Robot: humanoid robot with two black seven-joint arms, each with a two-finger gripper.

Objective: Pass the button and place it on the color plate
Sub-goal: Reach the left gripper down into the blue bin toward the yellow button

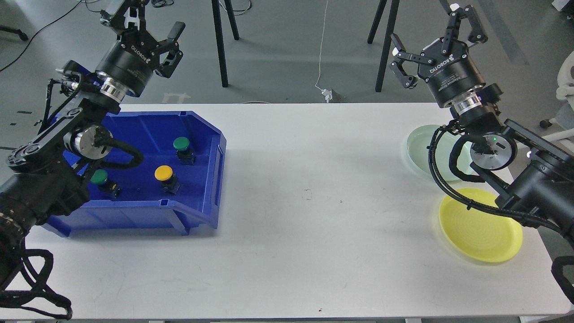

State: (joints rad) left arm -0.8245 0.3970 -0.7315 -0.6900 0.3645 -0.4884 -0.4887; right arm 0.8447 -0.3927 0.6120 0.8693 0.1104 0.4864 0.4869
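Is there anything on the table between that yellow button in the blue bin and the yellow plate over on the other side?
Only the blue bin's own side wall; the yellow button must be lifted over it. Beyond that, no object stands on the white table before the yellow plate.

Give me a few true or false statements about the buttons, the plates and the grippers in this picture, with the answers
1. The blue bin holds three buttons. True.
2. The yellow button lies on the yellow plate. False: it is in the bin.
3. Both plates are bare. True, as far as shows; the right arm hides part of the green plate.
4. The left gripper holds a green button. False: it is open and empty.
5. The right gripper is open. True.
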